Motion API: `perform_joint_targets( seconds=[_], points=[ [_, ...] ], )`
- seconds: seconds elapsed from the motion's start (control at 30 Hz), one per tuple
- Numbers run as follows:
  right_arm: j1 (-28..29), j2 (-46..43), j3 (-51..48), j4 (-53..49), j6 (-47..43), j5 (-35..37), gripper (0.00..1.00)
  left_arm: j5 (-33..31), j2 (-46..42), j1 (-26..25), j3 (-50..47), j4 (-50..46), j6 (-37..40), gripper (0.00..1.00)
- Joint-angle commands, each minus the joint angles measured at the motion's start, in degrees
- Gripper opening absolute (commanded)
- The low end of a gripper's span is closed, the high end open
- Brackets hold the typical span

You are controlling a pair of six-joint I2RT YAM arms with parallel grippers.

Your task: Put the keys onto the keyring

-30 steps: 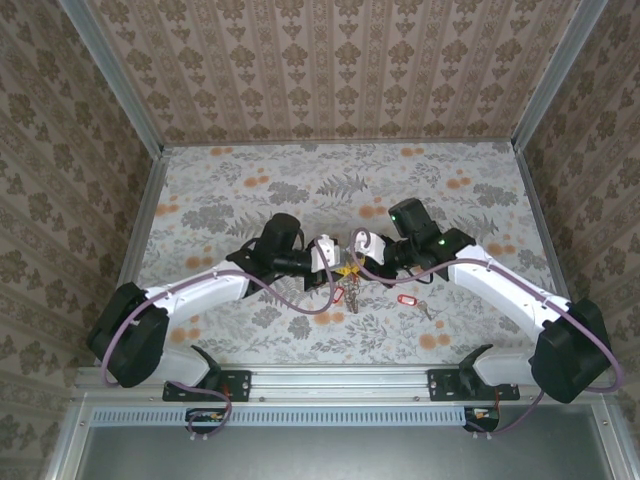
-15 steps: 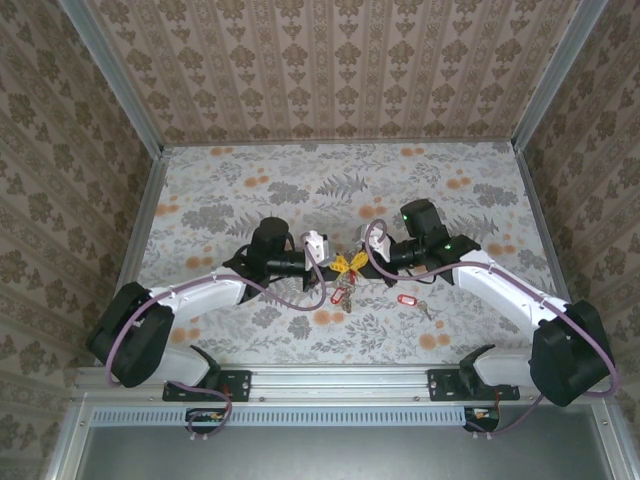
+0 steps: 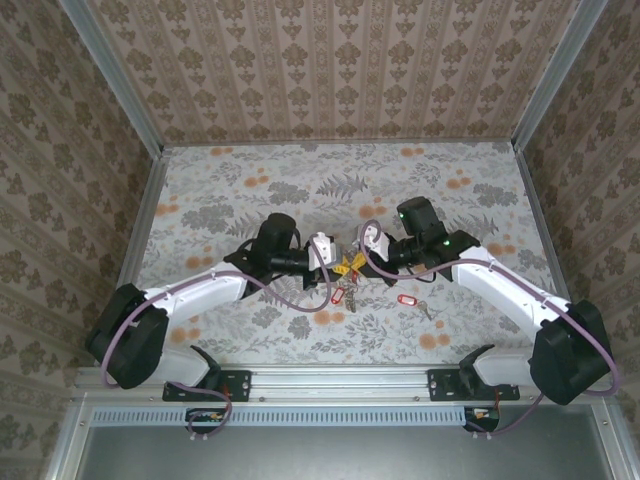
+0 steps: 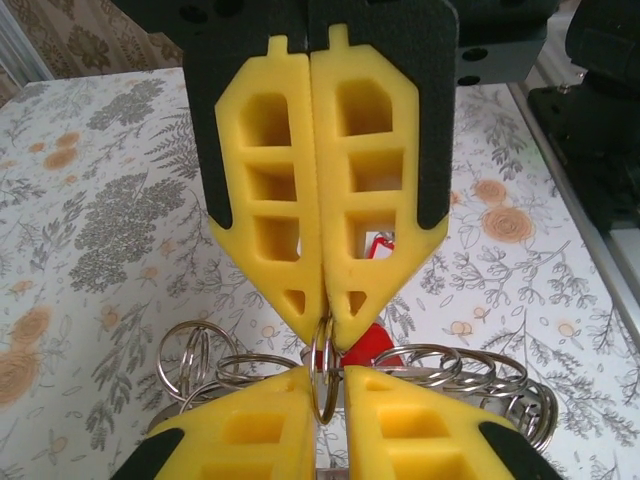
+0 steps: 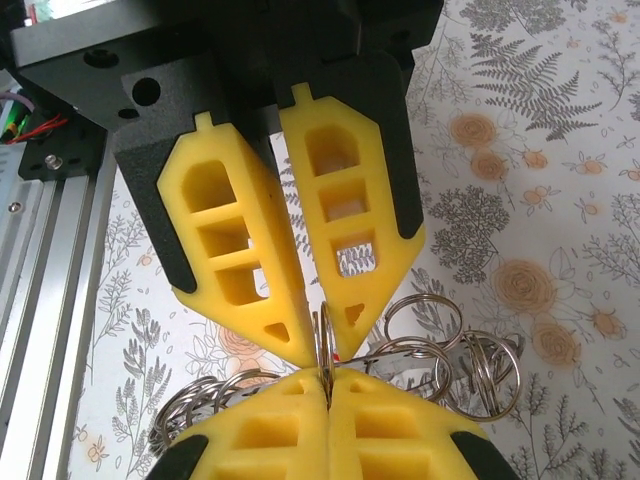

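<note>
R gripper [image 5: 322,345] clamping keyring [image 4: 325,378] by fingertips, L gripper slightly open around it, mid-table. Risk: thin ring slipping/twisting out if they're pulling unevenly.

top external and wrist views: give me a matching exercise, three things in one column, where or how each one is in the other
Things
1. left gripper with yellow foam fingers
2. loose silver key with a red oval tag
3. bunch of silver metal split rings

States
a. lies alone on the floral tabletop
b. gathered at the tips of the right gripper
c. slightly open around one thin ring

Pairs: 1-c, 2-a, 3-b
</note>
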Motion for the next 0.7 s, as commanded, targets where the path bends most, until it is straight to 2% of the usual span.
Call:
perform_joint_targets(
  seconds=[0.0, 0.33, 0.5, 0.67],
  points=[
    [1.1, 0.7, 2.9, -2.3, -1.7, 1.5, 0.0, -1.4, -0.7, -0.8, 2.4, -4.9, 3.9, 0.13],
    [3.2, 2.1, 4.9, -5.5, -1.5, 3.9, 0.0, -3.9, -0.2, -1.4, 2.8, -4.4, 4.5, 0.08],
    [3.3, 2.0, 3.2, -3.6, -0.4, 4.2, 0.0, -2.5, 0.5, -1.2, 4.5, -5.3, 4.7, 0.0],
    [3.3, 1.9, 2.9, -3.2, -0.4, 4.4, 0.0, -0.9, 1.2, -0.7, 4.2, -3.6, 3.3, 0.0]
  ],
)
